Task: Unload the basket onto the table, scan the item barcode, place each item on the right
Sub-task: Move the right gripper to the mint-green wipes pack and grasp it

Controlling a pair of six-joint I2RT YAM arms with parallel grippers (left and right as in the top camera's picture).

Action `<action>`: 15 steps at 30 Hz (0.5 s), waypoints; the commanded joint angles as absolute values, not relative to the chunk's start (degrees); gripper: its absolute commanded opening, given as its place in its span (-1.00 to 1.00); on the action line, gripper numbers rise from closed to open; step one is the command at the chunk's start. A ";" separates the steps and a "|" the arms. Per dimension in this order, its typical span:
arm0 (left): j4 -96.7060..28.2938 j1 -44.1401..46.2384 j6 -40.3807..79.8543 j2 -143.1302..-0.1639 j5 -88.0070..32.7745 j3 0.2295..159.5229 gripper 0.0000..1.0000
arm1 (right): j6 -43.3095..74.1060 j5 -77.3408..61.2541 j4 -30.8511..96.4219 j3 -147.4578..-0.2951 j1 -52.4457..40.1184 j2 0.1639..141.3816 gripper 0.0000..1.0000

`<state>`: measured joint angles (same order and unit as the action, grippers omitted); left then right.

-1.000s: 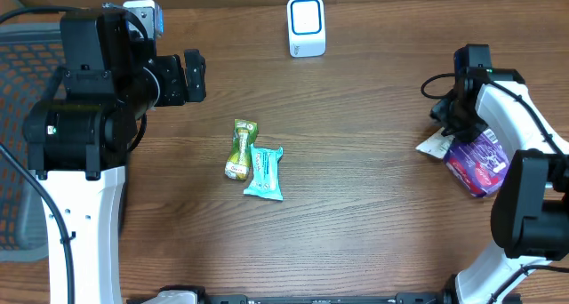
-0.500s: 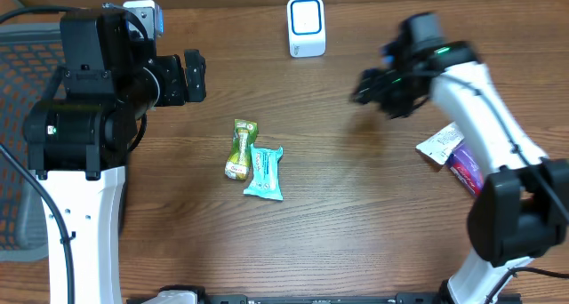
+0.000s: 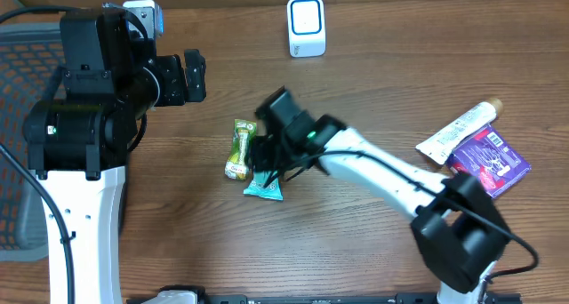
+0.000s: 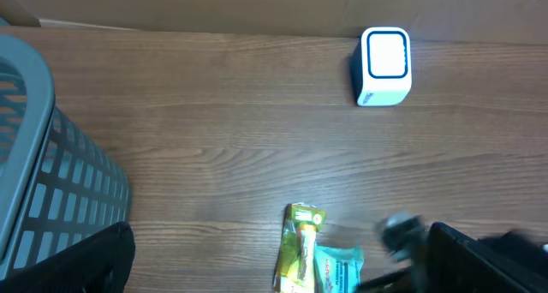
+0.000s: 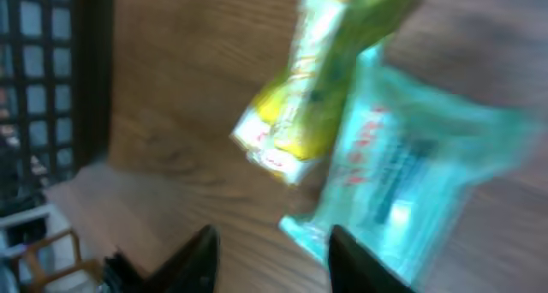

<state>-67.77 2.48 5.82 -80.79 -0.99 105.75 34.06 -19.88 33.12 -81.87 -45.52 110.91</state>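
Observation:
Two packets lie side by side mid-table: a green and yellow one (image 3: 238, 147) (image 5: 317, 79) (image 4: 300, 250) and a teal one (image 3: 265, 184) (image 5: 411, 164) (image 4: 341, 272). My right gripper (image 3: 264, 160) (image 5: 278, 263) hovers low over them, jaws apart with nothing between; the teal packet's corner lies just by the right finger (image 5: 355, 259). The white barcode scanner (image 3: 306, 26) (image 4: 385, 66) stands at the back edge. My left gripper (image 3: 191, 76) (image 4: 278, 263) hangs open at the left, holding nothing. This view is blurred by motion.
A white tube (image 3: 458, 131) and a purple packet (image 3: 489, 162) lie at the right side. A grey mesh basket (image 4: 51, 182) (image 3: 18, 135) stands on the table's left side. The right arm (image 3: 382, 175) stretches diagonally across the table.
The right arm swung from the tube and purple packet at the right, across the table, down over the two middle packets. The left arm has not moved.

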 commanded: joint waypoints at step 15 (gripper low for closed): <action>-67.72 2.26 5.13 -81.01 -0.64 106.24 0.99 | 36.88 -21.04 39.83 -83.81 -44.71 118.19 -0.33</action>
